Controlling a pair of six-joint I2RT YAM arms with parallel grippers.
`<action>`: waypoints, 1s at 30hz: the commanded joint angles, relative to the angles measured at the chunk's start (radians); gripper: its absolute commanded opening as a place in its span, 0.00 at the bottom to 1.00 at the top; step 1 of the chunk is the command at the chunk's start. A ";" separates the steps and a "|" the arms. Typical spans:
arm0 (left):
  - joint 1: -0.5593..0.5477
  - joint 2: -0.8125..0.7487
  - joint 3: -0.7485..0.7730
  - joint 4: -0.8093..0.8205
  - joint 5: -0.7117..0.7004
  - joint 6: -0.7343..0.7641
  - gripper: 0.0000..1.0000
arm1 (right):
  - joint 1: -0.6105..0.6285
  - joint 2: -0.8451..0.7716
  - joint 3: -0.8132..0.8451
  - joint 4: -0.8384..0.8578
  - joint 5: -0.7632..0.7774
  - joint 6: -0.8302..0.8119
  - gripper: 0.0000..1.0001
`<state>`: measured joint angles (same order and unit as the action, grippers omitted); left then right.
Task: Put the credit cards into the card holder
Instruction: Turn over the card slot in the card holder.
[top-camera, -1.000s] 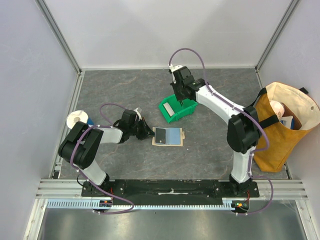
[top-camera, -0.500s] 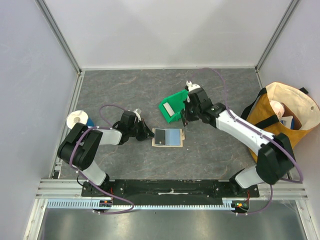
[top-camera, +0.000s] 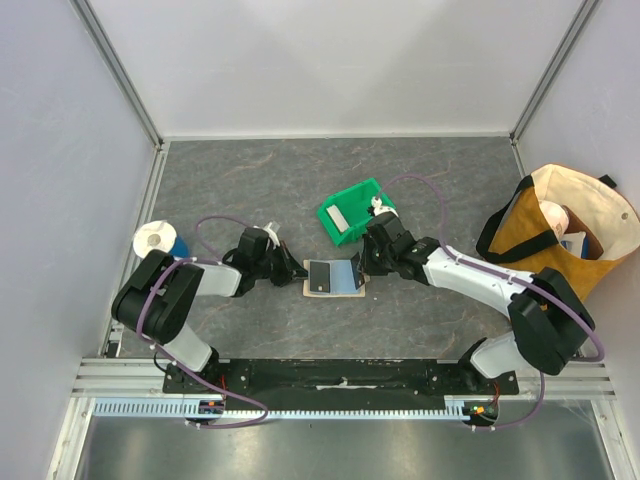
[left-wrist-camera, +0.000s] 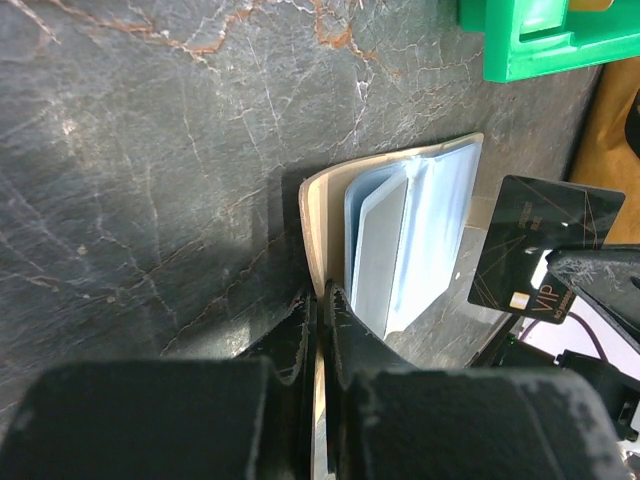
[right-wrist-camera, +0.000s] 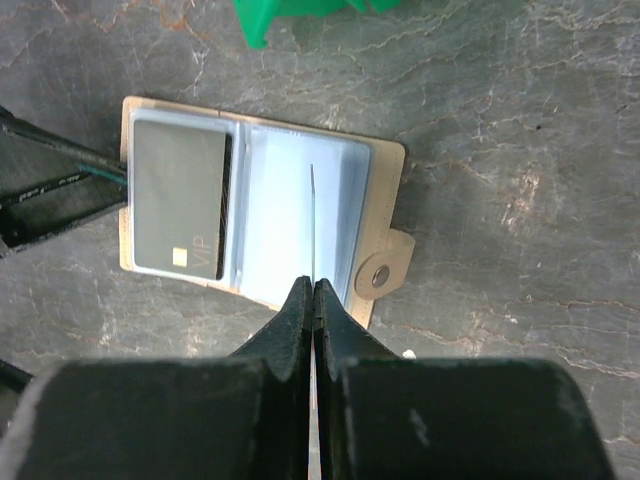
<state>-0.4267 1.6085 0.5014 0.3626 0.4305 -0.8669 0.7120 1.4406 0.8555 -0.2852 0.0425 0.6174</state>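
Governing relation: the right gripper (right-wrist-camera: 313, 288) is clamped on the held dark card (left-wrist-camera: 540, 240), which stands on edge above the open card holder (right-wrist-camera: 388, 190); in the right wrist view the card shows only as a thin line over the light blue right-hand pocket; that line runs parallel to the holder's fold and across the open holder's long axis; the target pocket therefore lies straight beyond the fingertips, away from the wrist; whether the card's far edge already touches the sleeve cannot be told

Holder position: flat on the grey table, spread open, between the two grippers and just in front of the green bin (top-camera: 365, 195); the snap tab (right-wrist-camera: 378, 277) projects from the right-hand end

Left gripper (left-wrist-camera: 320, 300): jaws closed at the holder's left end, where the tan cover curls upward; it appears to pinch that edge and so steady the holder; this reading is a judgement

Nearer arm: the right gripper is directly over the free pocket; the left gripper sits at the opposite end

Count:
- card holders: one
- credit cards in view: three; the held dark card; the stowed dark card (right-wrist-camera: 180, 205) in the left-hand pocket; the whitish card (top-camera: 338, 218) lying in the green bin
- bins: one
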 joint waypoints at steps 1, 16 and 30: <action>-0.001 0.004 -0.046 -0.059 -0.013 -0.011 0.02 | 0.015 0.021 -0.006 0.070 0.074 0.033 0.00; -0.001 -0.001 -0.052 -0.053 -0.018 -0.020 0.02 | 0.046 0.072 -0.001 0.018 0.160 0.024 0.00; 0.000 0.013 -0.057 -0.042 -0.015 -0.023 0.02 | 0.090 0.219 0.070 0.076 0.025 0.025 0.00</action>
<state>-0.4267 1.6012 0.4767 0.3927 0.4316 -0.8928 0.7868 1.6112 0.9276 -0.2176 0.1360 0.6369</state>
